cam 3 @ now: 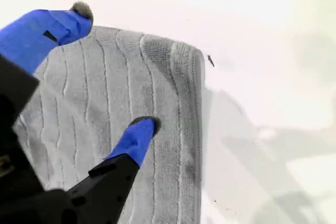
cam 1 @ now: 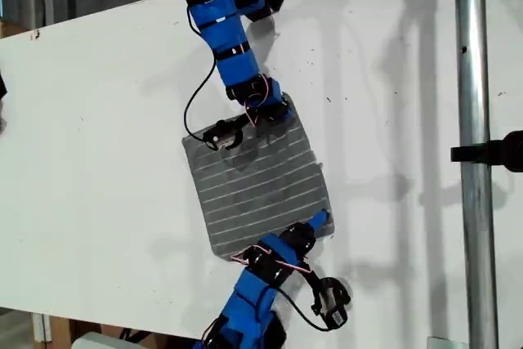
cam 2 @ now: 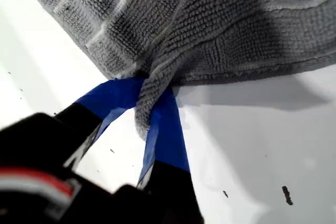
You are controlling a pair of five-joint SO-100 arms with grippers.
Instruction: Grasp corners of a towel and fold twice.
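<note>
Towel flat on the table, one corner gripped, no fold made yet.

The towel (cam 1: 257, 181) lies spread at the middle of the exterior view, single layer, stripes unbroken. My first gripper (cam 2: 149, 108) is clamped on one corner (cam 2: 143, 124), the cloth bunched between its jaws. My second gripper (cam 3: 113, 72) stands apart over another corner: one fingertip (cam 3: 139, 137) rests on the cloth, the other sits at the towel's edge, nothing pinched. In the exterior view, arms reach the towel's 1 o'clock and 5 o'clock corners; my first gripper is at the 1 o'clock corner, my second at the 5 o'clock one. The white table (cam 1: 106, 120) around it is bare. I judge the task barely begun: the second pinch is not yet made, and both folds are left.
</note>
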